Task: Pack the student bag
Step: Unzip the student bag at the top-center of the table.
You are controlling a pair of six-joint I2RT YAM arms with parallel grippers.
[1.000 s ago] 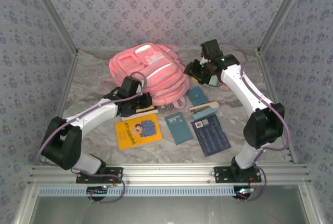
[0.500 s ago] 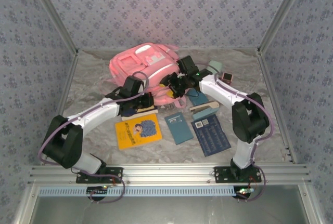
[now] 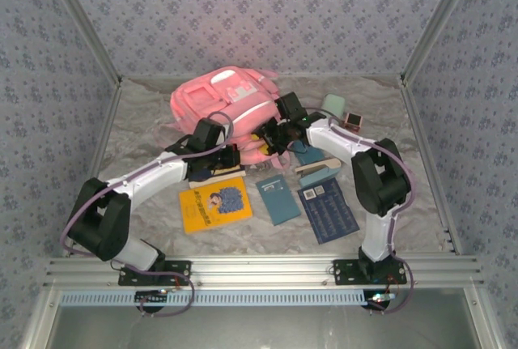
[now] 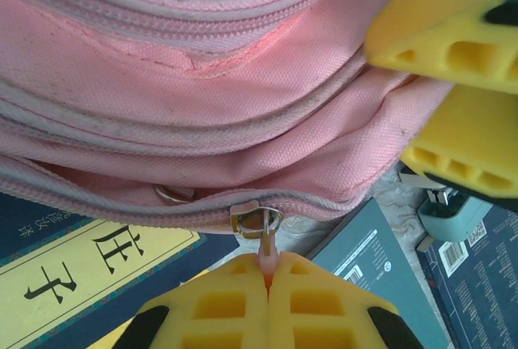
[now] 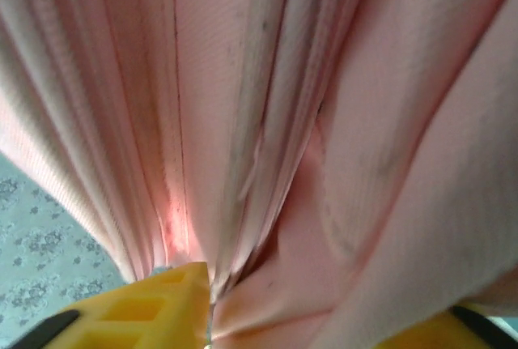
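Observation:
The student bag [image 3: 231, 102], pink and soft, lies at the back middle of the table. At its front edge my left gripper [image 3: 231, 157] is shut on the bag's pink zip pull [image 4: 265, 258], just below the metal slider [image 4: 255, 219]; its yellow fingers [image 4: 210, 308] are pressed together. My right gripper [image 3: 267, 134] sits at the bag's right front corner. Bunched pink fabric [image 5: 267, 122] runs down in pleats between its fingers [image 5: 146, 308], pinched there. Those same yellow fingers [image 4: 441, 25] show at the top right in the left wrist view, with the bag's cloth [image 4: 202, 98] between them.
In front of the bag lie a yellow book [image 3: 214, 206], a teal book [image 3: 278, 198], a dark blue book [image 3: 327, 212], a stapler [image 3: 317, 171] and a small teal booklet [image 3: 307, 151]. A mint box [image 3: 333, 105] and a small cube [image 3: 352, 118] stand at the back right.
My right arm swung from the back right over to the bag's front corner, then its jaws narrowed onto the fabric. The left gripper kept its hold on the zip pull.

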